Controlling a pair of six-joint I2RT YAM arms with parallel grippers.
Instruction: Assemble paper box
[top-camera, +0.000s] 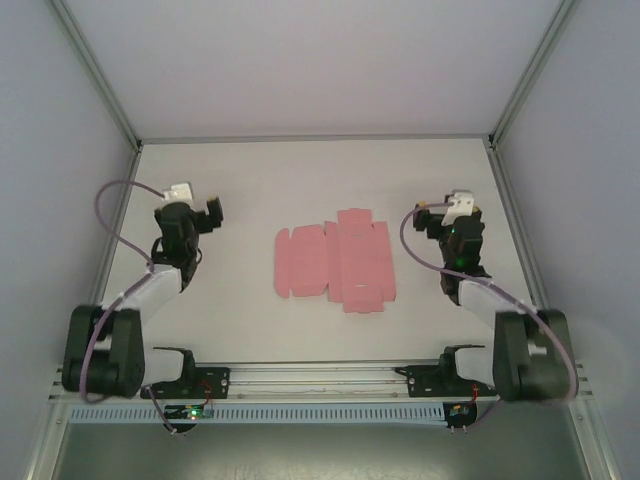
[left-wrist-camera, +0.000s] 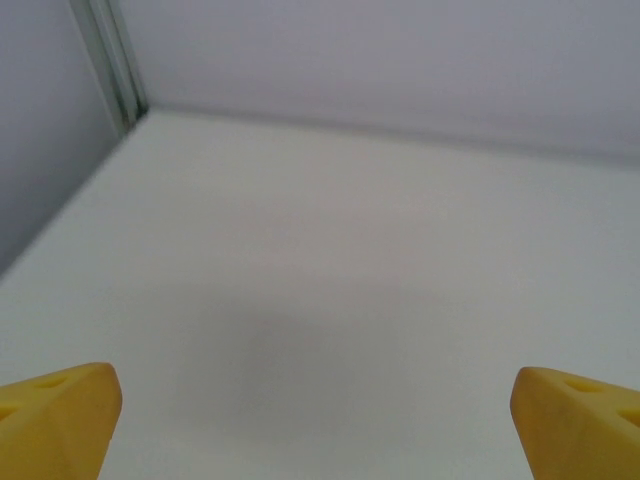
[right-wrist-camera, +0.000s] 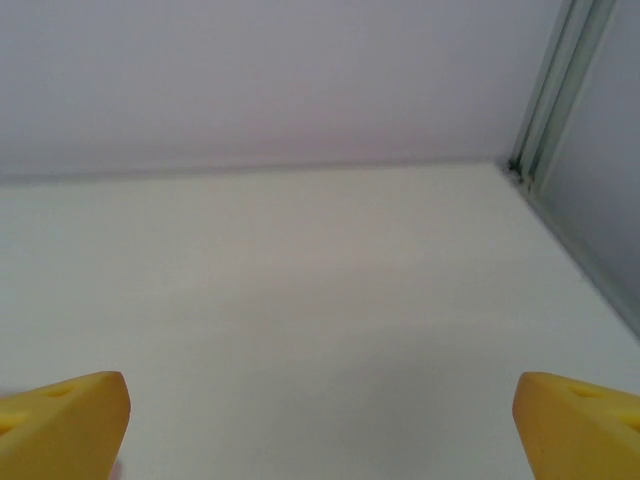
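Top view first: the paper box (top-camera: 333, 262) is a flat pink die-cut sheet, flaps spread out, lying on the white table (top-camera: 300, 170). It sits between the two grippers, off to the right of the left gripper (top-camera: 200, 207) and off to the left of the right gripper (top-camera: 450, 215), well apart from both and a bit nearer to me than either one. Nothing is touching it.

Both arms are folded up much the same way. The shoulder blocks sit by the rail (top-camera: 320, 375) at the near edge, the forearms angle up and away from the bases, and the wrists are tucked in, left arm out at the left side and right arm out at the right.

Left wrist cam: I can see the two yellow fingertips (left-wrist-camera: 55, 420) in the bottom corners of the frame, so the left gripper (left-wrist-camera: 320, 425) is spread wide with nothing between the jaws. Ahead of it is bare table running to the back wall, with the corner post up at its left.

Right wrist cam: same deal. The yellow fingertips (right-wrist-camera: 60, 425) are far apart and the right gripper (right-wrist-camera: 320, 430) is wide open and empty, looking over bare table with the corner post at its upper right.
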